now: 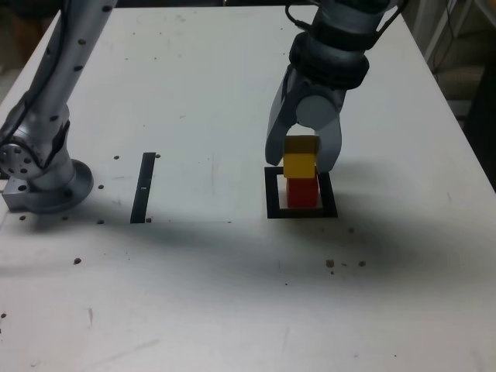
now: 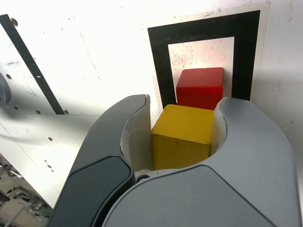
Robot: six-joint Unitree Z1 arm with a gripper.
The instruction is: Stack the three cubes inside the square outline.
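Now: yellow cube (image 2: 182, 136) 1 | red cube (image 2: 200, 88) 1 | square outline (image 2: 158, 66) 1

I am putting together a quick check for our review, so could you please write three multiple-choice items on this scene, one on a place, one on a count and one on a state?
1. Where does the red cube sit?
A. inside the black square outline
B. on the thin black strip
C. beside the arm's base

2. How many cubes show in these views?
A. one
B. two
C. four

3. What is the gripper doing?
A. standing open and empty
B. closed on the red cube
C. closed on the yellow cube

Answers:
1 A, since the black frame surrounds the red cube in both views.
2 B, since only a red and a yellow cube appear; no green one is in view.
3 C, since the wrist view shows both fingers pressed against the yellow cube's sides, just above the red one.
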